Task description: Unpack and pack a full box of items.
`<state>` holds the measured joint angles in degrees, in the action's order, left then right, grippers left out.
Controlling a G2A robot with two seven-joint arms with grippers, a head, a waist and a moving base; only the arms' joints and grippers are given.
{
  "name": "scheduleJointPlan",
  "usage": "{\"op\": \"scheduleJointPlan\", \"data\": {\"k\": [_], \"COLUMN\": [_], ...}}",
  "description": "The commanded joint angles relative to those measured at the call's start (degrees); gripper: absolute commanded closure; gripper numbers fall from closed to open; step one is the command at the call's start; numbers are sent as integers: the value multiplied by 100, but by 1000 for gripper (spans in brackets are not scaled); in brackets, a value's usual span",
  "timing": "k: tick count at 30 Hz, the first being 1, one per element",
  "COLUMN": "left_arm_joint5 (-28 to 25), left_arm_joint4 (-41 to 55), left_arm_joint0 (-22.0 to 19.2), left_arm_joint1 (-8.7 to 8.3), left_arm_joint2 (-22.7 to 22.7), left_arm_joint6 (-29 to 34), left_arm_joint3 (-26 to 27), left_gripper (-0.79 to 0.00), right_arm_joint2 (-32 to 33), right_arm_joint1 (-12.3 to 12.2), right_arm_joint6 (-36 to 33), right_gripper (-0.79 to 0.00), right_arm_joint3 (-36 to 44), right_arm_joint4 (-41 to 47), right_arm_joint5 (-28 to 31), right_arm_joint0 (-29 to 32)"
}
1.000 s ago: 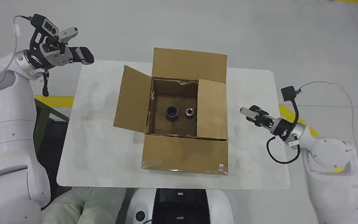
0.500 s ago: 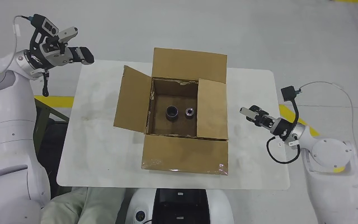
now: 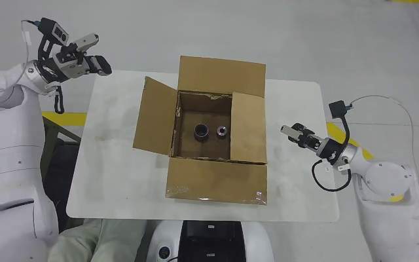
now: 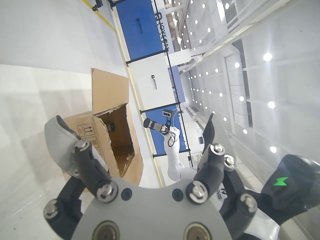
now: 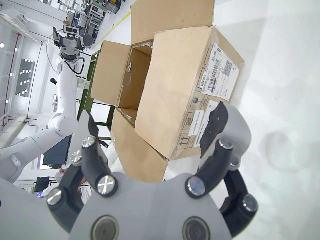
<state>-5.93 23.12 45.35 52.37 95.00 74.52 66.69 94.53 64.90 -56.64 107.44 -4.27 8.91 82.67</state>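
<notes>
With left hand (image 3: 97, 54) and right hand (image 3: 289, 129) spread, empty, clear of box (image 3: 216, 173), enter from above; else risk snagging a flap (image 3: 249, 128), dragging box, missing cylinders (image 3: 201, 131) inside.

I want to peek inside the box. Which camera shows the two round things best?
The top view: it looks straight down on both round things in the box. The left wrist view catches one; in the right wrist view a flap covers them.

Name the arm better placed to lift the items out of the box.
Probably right: the right gripper is open beside the cardboard box holding two round items; the left gripper is off the table's corner.
</notes>
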Motion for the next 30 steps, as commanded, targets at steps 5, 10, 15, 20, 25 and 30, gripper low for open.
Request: {"op": "scheduleJointPlan", "data": {"k": [5,10,15,20,25,30], "left_arm_joint5": [-94,-437,-583,-442,-252,-102], "left_arm_joint4": [-16,40,264,568,787,1074], "left_arm_joint0": [221,223,73,-151,-364,-551], "left_arm_joint1": [-22,9,79,167,263,364], "left_arm_joint2": [-113,-445,-872,-1286,-1665,-1976], "left_arm_joint6": [-16,228,540,862,995,1110], "left_arm_joint3": [5,-239,-600,-894,-1106,-1276], "left_gripper": [-785,-785,-785,-785,-785,-785], "right_arm_joint2": [0,0,0,0,0,0], "right_arm_joint1": [0,0,0,0,0,0], "right_arm_joint6": [0,0,0,0,0,0], "right_gripper": [-785,-785,-785,-785,-785,-785], "right_arm_joint3": [0,0,0,0,0,0], "right_arm_joint4": [0,0,0,0,0,0], "right_arm_joint5": [0,0,0,0,0,0], "right_arm_joint0": [0,0,0,0,0,0]}}
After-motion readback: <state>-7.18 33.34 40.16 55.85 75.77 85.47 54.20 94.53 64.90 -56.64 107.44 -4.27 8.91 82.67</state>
